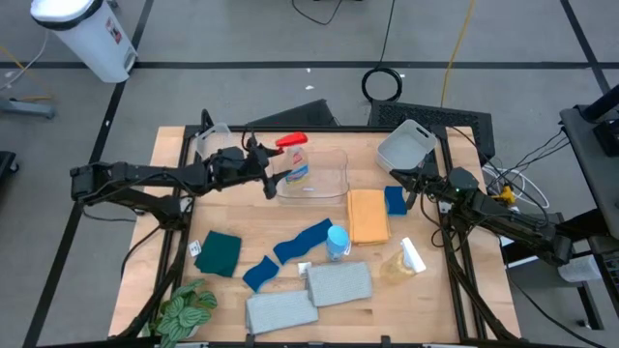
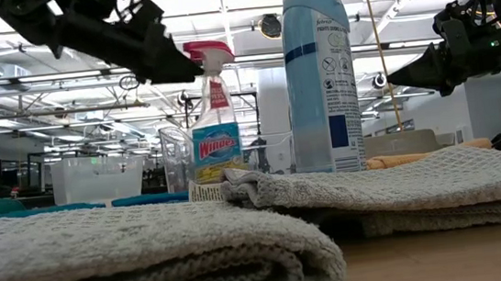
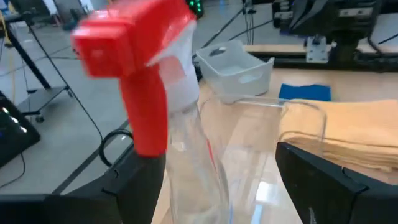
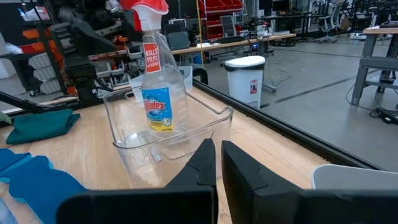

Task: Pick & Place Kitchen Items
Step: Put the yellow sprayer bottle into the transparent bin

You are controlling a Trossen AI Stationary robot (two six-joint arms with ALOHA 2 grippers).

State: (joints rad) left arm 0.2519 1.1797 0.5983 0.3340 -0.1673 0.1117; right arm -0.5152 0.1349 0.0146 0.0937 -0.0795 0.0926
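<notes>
**One bottle in the tub, the rest still out on the surface**

Your left tool (image 1: 263, 175) hangs spread wide at the neck of the red-trigger clear spray bottle (image 1: 295, 160), a finger on either side and nothing clamped. That bottle stands upright inside the clear plastic tub (image 1: 329, 184) at the far middle of the pale wooden surface (image 1: 174, 227). By my reading it is the only item placed so far, and your next move is to draw the left tool back clear of the trigger head.

Your right tool (image 1: 405, 183) waits with its fingers pressed together and empty, on the right, just beside the small blue sponge (image 1: 395, 200) and in front of the grey plastic tub (image 1: 406, 145).

Still loose, as far as you can see from above:
- the orange folded cloth (image 1: 368, 215), right of centre
- the blue-capped bottle (image 1: 337, 241), upright in the middle
- the white-trigger bottle (image 1: 402, 260), standing upright toward the right
- the crumpled blue cloth (image 1: 286, 251) and the dark teal cloth (image 1: 220, 252)
- two grey folded towels (image 1: 309, 295) at the near edge

So most of the job is left.

A green leafy plant (image 1: 186, 311) sits at the near left corner. Beyond the surface is a grey floor with a white bin (image 1: 85, 34) and trailing cables.
</notes>
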